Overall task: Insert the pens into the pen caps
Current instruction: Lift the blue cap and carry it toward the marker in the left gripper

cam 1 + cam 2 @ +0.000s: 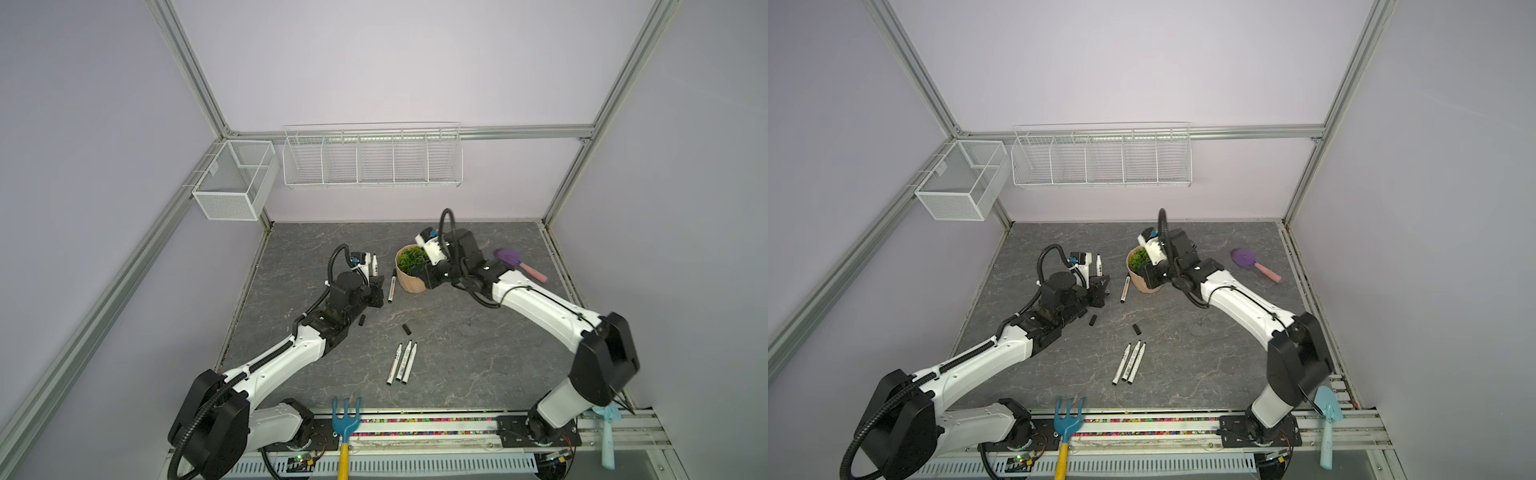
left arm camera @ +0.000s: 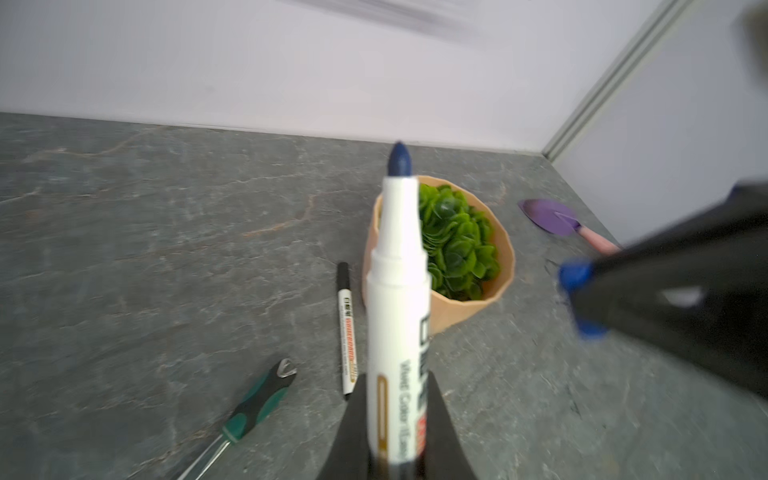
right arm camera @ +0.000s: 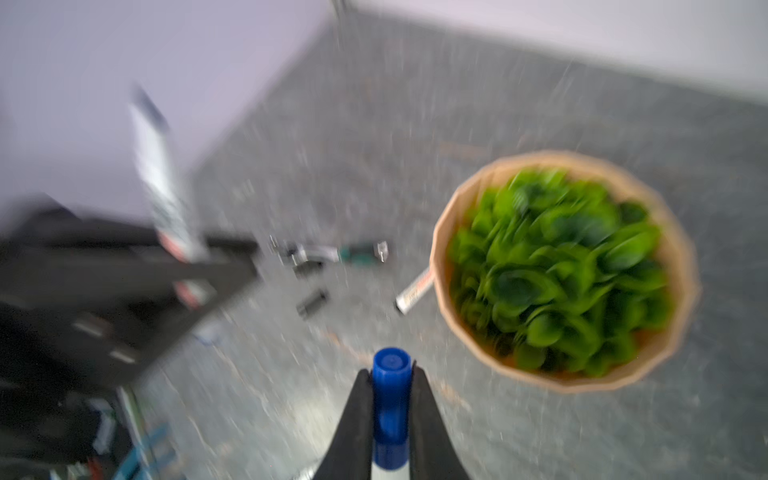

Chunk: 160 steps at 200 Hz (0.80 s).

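Observation:
My left gripper [image 2: 397, 376] is shut on a white pen [image 2: 399, 291] and holds it upright, its dark blue tip bare. The same pen [image 1: 374, 264] shows in a top view, left of the plant pot. My right gripper [image 3: 390, 372] is shut on the blue pen cap [image 3: 390, 399], hovering beside the pot and a short way from the held pen. Three uncapped pens [image 1: 401, 361] lie side by side mid-table. One pen wearing a black cap [image 1: 391, 284] lies next to the pot. Two loose black pen caps [image 1: 362, 320] [image 1: 407, 329] lie on the table.
A tan pot with a green plant [image 1: 411, 270] stands between the grippers. A green-handled wrench [image 2: 257, 403] lies near the left gripper. A purple trowel [image 1: 515, 262] lies back right. A blue rake [image 1: 345, 419] and a light blue trowel [image 1: 1327, 415] sit at the front rail.

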Each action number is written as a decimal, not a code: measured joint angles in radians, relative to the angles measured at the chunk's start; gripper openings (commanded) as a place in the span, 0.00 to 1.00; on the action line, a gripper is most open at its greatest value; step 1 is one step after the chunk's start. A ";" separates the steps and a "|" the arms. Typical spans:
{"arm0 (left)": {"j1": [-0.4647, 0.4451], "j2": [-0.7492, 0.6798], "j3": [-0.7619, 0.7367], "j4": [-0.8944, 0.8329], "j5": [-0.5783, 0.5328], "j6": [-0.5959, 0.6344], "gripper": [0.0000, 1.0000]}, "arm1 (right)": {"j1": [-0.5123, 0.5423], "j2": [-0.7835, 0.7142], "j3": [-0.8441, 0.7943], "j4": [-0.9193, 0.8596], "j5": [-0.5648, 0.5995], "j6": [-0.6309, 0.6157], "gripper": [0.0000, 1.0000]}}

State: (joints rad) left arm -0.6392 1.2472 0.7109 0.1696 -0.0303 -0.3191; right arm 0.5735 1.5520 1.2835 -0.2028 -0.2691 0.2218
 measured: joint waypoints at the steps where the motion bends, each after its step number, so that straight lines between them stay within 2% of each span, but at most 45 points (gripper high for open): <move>1: -0.002 0.002 0.000 0.002 0.005 0.000 0.00 | -0.003 -0.005 -0.003 0.006 -0.004 0.003 0.07; 25: -0.040 0.046 0.000 0.045 0.127 0.026 0.00 | -0.108 -0.081 -0.093 0.206 -0.133 0.158 0.07; 61: -0.094 0.110 0.037 0.066 0.266 0.072 0.00 | -0.135 -0.049 -0.153 0.352 -0.280 0.302 0.07; 100: -0.112 0.129 0.058 0.069 0.320 0.096 0.00 | -0.132 -0.044 -0.153 0.411 -0.360 0.336 0.07; 160: -0.112 0.134 0.062 0.071 0.335 0.098 0.00 | -0.101 -0.042 -0.153 0.409 -0.391 0.331 0.07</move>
State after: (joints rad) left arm -0.7513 1.3811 0.7727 0.2401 0.3046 -0.2214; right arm 0.4728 1.5101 1.1301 0.2062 -0.6598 0.5526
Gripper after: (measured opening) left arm 0.128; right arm 0.139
